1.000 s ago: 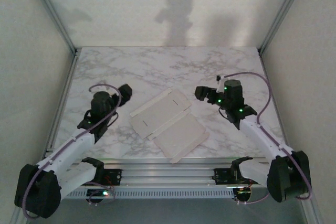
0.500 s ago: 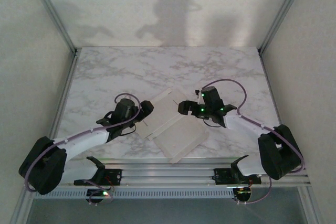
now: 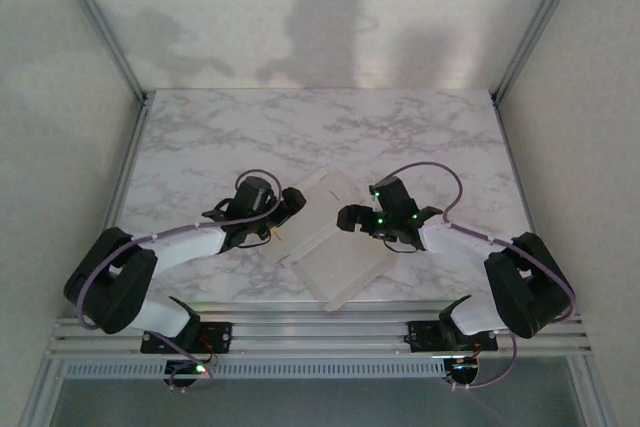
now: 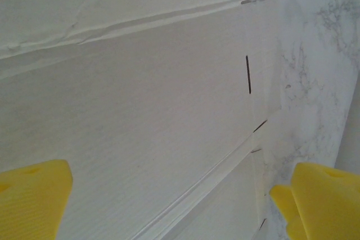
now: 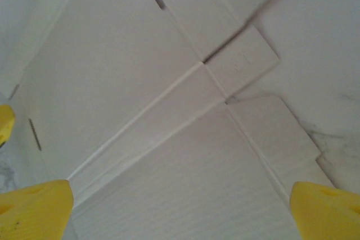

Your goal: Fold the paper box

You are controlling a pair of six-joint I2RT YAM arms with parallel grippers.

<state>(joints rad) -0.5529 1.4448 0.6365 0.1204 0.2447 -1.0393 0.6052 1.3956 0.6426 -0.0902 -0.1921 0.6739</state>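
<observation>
Two grippers flank the box [image 3: 335, 257], which lies flat, white face up, on the table [image 3: 420, 127] near its front edge. You see the left gripper [image 3: 288, 205] at the box's left edge and the right gripper [image 3: 350, 217] over its right part. Both have their jaws spread wide and hold nothing. Your wrist views show a slit [image 4: 248, 74] and tab flaps [image 5: 275, 122].

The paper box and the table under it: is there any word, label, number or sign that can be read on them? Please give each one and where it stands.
No readable text.
The paper box: plain white face with creases, no print.
The dark slit is a cut, not a character.
The table: marble veining, no label.
</observation>
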